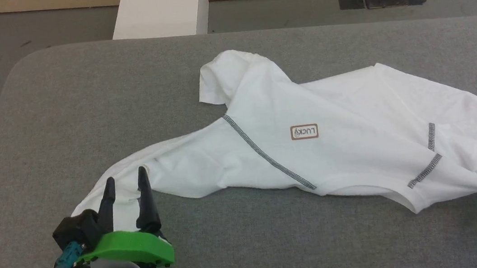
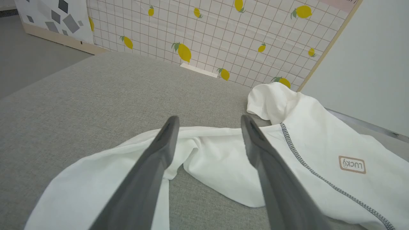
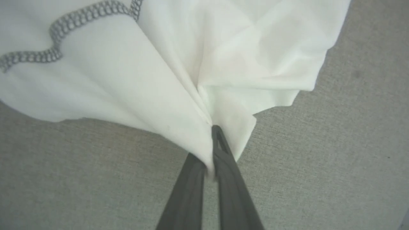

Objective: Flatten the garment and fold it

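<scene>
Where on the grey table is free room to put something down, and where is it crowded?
Free: the far left of the table, from its rounded corner to the garment; also the near strip between the left gripper and right gripper. Crowded: middle and right, under the garment.

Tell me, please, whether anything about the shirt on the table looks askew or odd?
The garment lies crooked and rumpled on the grey table: one end trails as a narrow strip by the open left hand, the other is bunched in the shut right hand.

A brown-bordered patch (image 1: 304, 132) on the white garment (image 1: 353, 101) reads "LUCKY", seen upside down.
</scene>
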